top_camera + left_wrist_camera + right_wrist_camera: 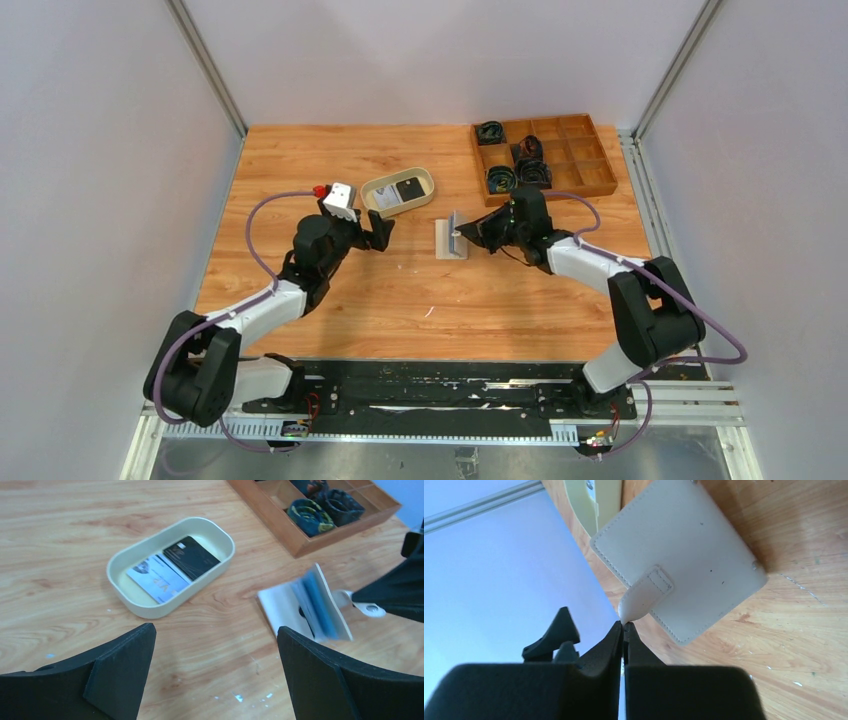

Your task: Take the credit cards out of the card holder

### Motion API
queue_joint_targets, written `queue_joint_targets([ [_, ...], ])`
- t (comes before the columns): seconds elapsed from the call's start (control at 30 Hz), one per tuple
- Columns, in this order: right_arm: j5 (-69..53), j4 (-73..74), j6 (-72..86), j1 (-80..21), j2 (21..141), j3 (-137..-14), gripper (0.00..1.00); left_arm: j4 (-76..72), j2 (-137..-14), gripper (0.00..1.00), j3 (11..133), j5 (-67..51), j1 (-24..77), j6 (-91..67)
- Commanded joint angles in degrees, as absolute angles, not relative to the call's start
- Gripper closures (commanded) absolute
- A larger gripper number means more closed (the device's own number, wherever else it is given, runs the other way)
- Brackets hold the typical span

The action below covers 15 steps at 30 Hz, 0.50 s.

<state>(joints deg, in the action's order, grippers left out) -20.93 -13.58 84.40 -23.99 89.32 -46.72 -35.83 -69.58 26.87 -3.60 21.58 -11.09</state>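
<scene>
The cream card holder lies open at mid table, one flap raised upright. My right gripper is shut on its snap tab, fingertips pinched on the tab's end. In the left wrist view the holder shows a pale blue inside, blurred; I cannot tell whether cards sit in it. A black card and a light card lie in the oval beige tray. My left gripper is open and empty, just left of the holder and near the tray.
A brown wooden compartment box stands at the back right with several dark rolled items in it; it also shows in the left wrist view. White walls close in both sides.
</scene>
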Motion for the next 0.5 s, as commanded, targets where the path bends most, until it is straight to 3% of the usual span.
queue_joint_targets([
  [0.0,-18.0,-12.9,86.7,-23.4,86.4,-47.0,1.0,-35.2,-72.0,0.0,28.6,-8.0,22.6,-15.5],
  [0.47,-14.7,-18.1,84.6,-16.2,85.4,-34.3,1.0,-35.2,-82.4,0.0,33.2,-11.3,27.3,-17.4],
])
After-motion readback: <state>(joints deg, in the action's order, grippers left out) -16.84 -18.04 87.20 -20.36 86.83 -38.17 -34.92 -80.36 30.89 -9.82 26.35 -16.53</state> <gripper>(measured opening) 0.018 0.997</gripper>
